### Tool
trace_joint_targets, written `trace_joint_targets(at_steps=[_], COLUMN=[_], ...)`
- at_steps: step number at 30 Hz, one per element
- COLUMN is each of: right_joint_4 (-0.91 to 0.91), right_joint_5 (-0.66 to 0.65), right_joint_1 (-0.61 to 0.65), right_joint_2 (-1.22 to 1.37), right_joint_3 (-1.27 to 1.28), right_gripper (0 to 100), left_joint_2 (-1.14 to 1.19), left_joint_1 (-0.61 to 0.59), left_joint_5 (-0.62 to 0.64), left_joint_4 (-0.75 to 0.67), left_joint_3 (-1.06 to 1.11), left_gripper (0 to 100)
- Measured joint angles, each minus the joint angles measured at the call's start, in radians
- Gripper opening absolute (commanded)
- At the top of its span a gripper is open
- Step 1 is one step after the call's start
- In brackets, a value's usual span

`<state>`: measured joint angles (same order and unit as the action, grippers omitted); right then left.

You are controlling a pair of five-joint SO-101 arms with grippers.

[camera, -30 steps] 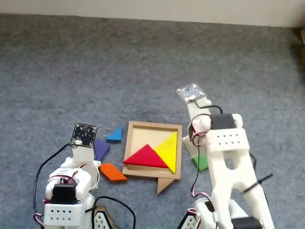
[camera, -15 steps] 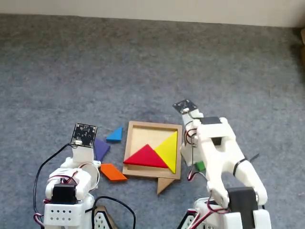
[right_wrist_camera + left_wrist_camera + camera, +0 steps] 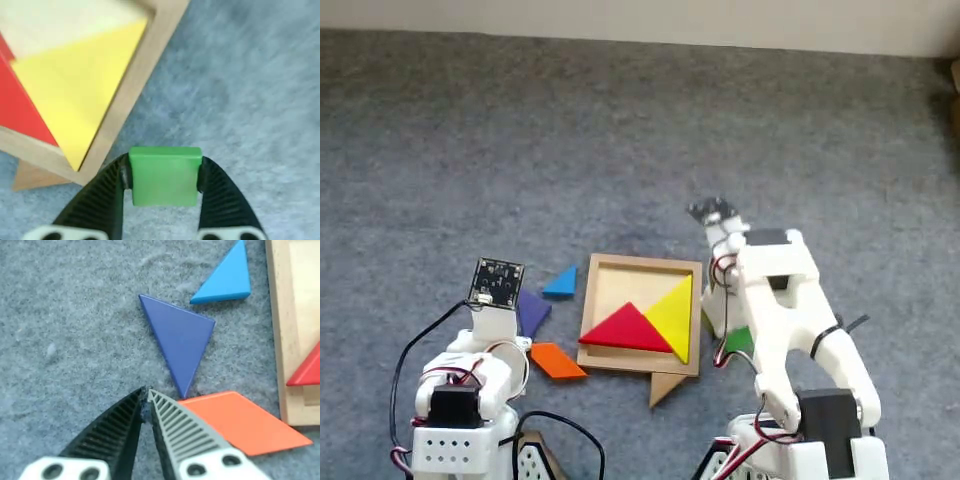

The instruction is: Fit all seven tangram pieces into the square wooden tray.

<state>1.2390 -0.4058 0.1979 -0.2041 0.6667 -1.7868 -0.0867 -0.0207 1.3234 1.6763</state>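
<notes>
Right wrist view: the right claw (image 3: 163,169) pinches the green square (image 3: 165,182) just beside the tray (image 3: 142,80), outside the rim nearest the yellow triangle (image 3: 75,85). The step in hand looks like bringing in this flat, thick-edged piece. Next it needs lifting over the rim onto bare wood. The left claw (image 3: 146,396), pressed together, hangs on the tray's other side by the purple triangle (image 3: 182,337).

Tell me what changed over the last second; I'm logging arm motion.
The right hand drew back and down beside the tray; it is clamped on the green piece, which has not shifted. The left hand, the tray and the other pieces stayed put.
</notes>
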Motion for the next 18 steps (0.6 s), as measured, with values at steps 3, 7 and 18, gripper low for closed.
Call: trace_joint_targets(at_steps=[3, 7, 18], right_joint_4=[0.023, 0.029, -0.075], right_joint_5=[0.000, 0.000, 0.091], right_joint_1=[0.069, 0.212, 0.377], right_joint_2=[-0.006, 0.012, 0.347], right_joint_3=[-0.114, -0.230, -0.420], right_gripper=[5.4, 5.2, 5.2], left_joint_2=[0.000, 0.000, 0.000], left_joint_1=[0.000, 0.000, 0.000], left_joint_5=[0.000, 0.000, 0.000], left_joint_4=[0.000, 0.000, 0.000], left_joint_3=[0.000, 0.000, 0.000], left_gripper=[0, 0, 0])
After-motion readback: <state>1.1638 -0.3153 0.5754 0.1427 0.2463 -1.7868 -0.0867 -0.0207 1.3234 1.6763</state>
